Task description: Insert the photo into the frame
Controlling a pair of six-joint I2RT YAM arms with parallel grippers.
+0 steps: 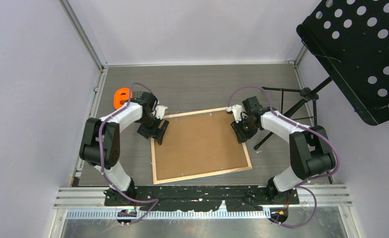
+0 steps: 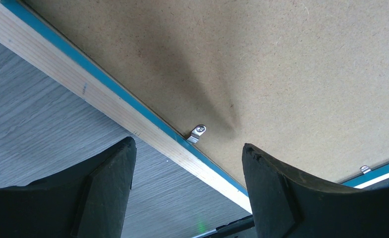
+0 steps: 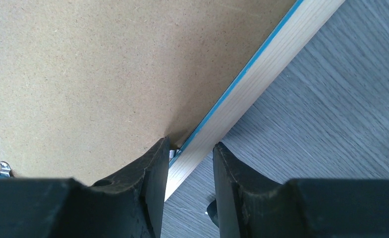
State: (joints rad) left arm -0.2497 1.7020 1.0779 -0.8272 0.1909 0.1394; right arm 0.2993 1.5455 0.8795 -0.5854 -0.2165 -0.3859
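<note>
The frame (image 1: 202, 175) lies face down on the grey table, its light wood back up and a thin blue line along its inner edge. A brown backing board (image 1: 199, 144) fills it, held by small metal clips (image 2: 198, 132). The photo is out of view. My left gripper (image 1: 157, 130) hangs over the frame's left rail (image 2: 83, 89) near the far corner, jaws wide open (image 2: 188, 145) with the rail between them. My right gripper (image 1: 242, 130) straddles the right rail (image 3: 261, 84). Its jaws are narrow (image 3: 191, 144): one finger is at the board's edge and the other is over the table, with a gap to the wood.
An orange object (image 1: 122, 97) sits behind the left arm. A black perforated music stand (image 1: 361, 54) leans in at the right, and its tripod legs (image 1: 291, 106) reach onto the table beside the right arm. Walls close in on three sides.
</note>
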